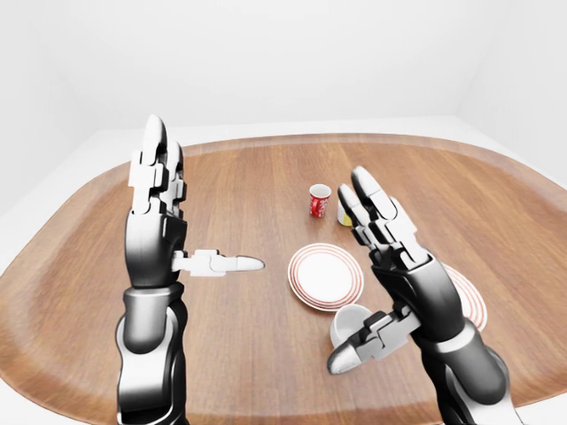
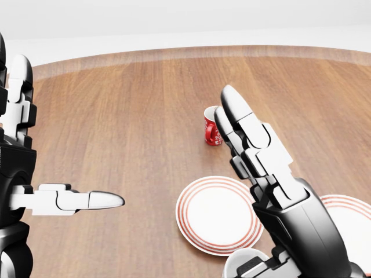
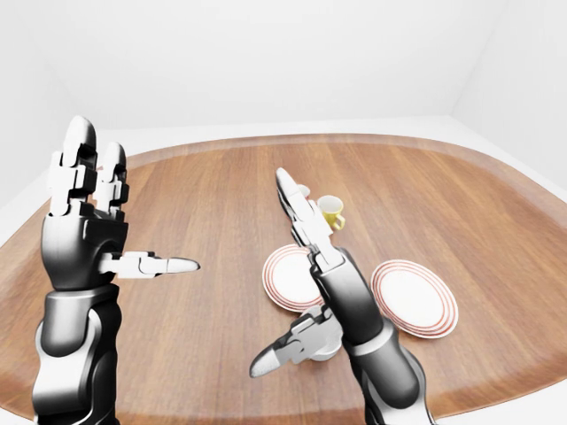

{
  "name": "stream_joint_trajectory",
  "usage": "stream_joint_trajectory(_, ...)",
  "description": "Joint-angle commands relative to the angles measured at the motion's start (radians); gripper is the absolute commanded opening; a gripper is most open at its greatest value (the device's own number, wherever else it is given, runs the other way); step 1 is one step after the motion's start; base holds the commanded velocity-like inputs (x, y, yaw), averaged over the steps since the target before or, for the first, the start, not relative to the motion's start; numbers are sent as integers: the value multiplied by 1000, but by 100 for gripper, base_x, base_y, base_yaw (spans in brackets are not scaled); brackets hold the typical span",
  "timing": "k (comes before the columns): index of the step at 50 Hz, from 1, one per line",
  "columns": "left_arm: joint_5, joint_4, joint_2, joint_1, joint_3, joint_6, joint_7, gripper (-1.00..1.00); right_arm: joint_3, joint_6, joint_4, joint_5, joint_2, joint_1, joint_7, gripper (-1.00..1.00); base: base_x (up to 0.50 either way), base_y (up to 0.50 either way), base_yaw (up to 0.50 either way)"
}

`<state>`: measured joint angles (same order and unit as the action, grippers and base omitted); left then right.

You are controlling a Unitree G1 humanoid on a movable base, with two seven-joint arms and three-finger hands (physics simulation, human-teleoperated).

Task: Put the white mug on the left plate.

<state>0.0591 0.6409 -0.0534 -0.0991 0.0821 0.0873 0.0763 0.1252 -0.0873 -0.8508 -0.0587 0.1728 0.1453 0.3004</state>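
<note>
White ceramic mug [image 1: 348, 321] stands on the brown wooden bench [image 1: 248, 186], just below the left red-ringed white plate [image 1: 325, 275] in the left-eye view, not on it. The right hand [image 1: 376, 288] is spread open around the mug, thumb under it in the view and long fingers [image 2: 246, 130] stretched above, gripping nothing. The left hand [image 1: 164, 235] is raised, open and empty, well to the left. A second ringed plate [image 3: 414, 297] lies right; a red patterned mug [image 1: 319, 201] and yellow mug [image 3: 330, 211] stand beyond.
</note>
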Motion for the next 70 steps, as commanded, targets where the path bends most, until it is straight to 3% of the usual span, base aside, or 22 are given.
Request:
stream_joint_trajectory(1, -3, -1, -2, -2, 5, 0, 0, 100, 84, 0, 20, 201, 32, 56, 73, 100, 0, 0, 0)
stream_joint_trajectory(11, -6, -11, -6, -6, 11, 0, 0, 100, 107, 0, 51, 346, 18, 81, 153, 100, 0, 0, 0)
stream_joint_trajectory(23, -5, -11, -6, -6, 11, 0, 0, 100, 103, 0, 54, 419, -8, 87, 203, 100, 0, 0, 0)
stream_joint_trajectory(58, -5, -1, -8, -4, 15, 0, 4, 100, 50, 0, 232, 760, -65, 123, 231, 100, 0, 0, 0)
stream_joint_trajectory(70, -4, -1, -6, 1, 13, 0, 4, 100, 32, 0, 259, 796, -87, 135, 236, 100, 0, 0, 0)
